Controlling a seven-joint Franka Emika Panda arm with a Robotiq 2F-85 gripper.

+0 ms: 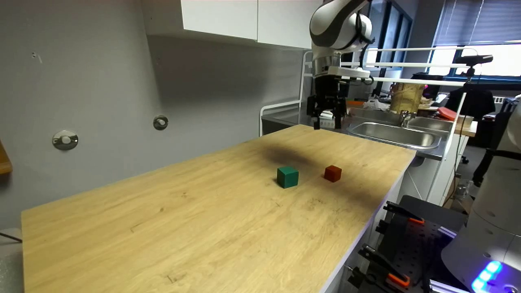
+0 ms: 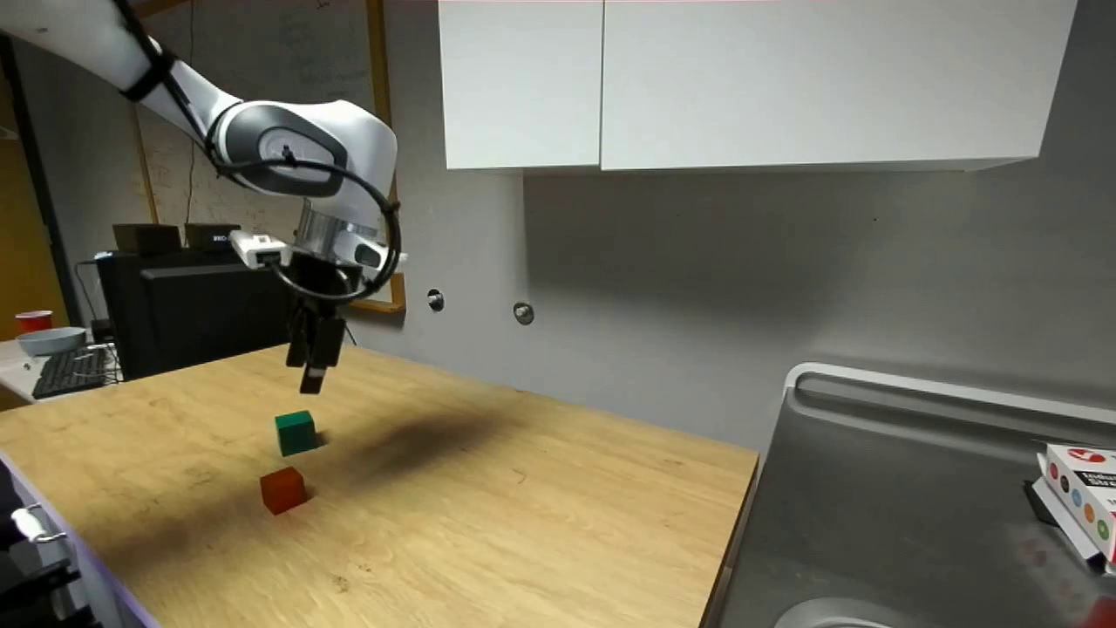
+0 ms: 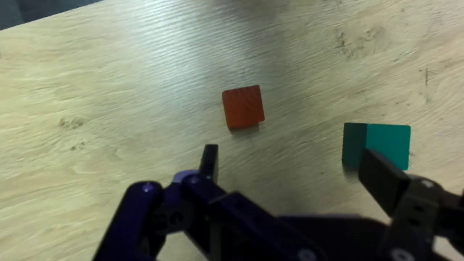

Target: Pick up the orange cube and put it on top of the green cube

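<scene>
The orange cube (image 1: 333, 173) sits flat on the wooden table, also seen in an exterior view (image 2: 283, 491) and in the wrist view (image 3: 243, 106). The green cube (image 1: 287, 177) sits a short gap away from it, also seen in an exterior view (image 2: 296, 433) and the wrist view (image 3: 388, 143). My gripper (image 1: 327, 124) points down and hangs well above the table, apart from both cubes. In the wrist view its jaws (image 3: 288, 157) are wide apart with nothing between them. One finger covers a corner of the green cube there.
The wooden table (image 1: 195, 211) runs along a grey wall. White cabinets (image 2: 750, 83) hang above. A metal sink (image 1: 395, 134) and a white rail (image 2: 950, 388) lie beyond one table end. A box (image 2: 1081, 488) stands on the steel counter. A monitor (image 2: 209, 305) stands past the other end.
</scene>
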